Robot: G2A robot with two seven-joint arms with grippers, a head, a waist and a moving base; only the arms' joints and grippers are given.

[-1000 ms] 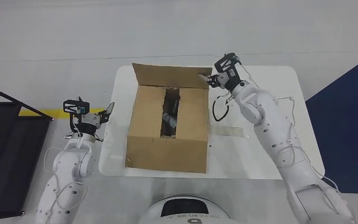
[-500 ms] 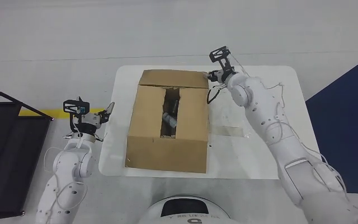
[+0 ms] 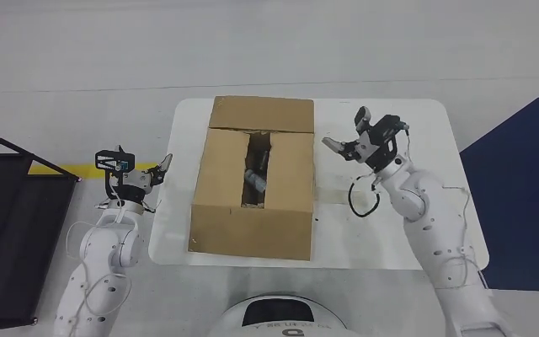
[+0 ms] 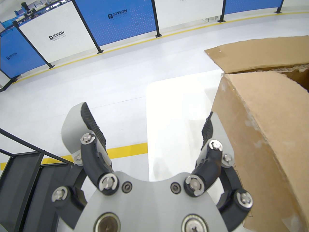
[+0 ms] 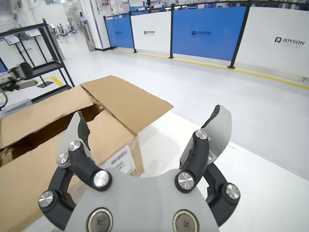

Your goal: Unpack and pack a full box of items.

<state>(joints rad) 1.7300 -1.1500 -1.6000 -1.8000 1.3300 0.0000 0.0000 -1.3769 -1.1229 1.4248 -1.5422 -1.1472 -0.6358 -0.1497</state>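
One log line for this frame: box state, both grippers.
box: on table, top flaps ajar, items visible in gap | left gripper: open, empty, beside box | right gripper: open, empty, beside box

The left arm (image 3: 105, 244) and the right arm (image 3: 421, 211) have smooth, rounded white shells. A thin black cable (image 3: 352, 205) makes a loop at the right arm. The left gripper (image 4: 147, 114) and the right gripper (image 5: 148, 113) have grey metal plates, black curved links, round silver screws (image 4: 108, 182) and black ribbed pads (image 4: 93, 124).
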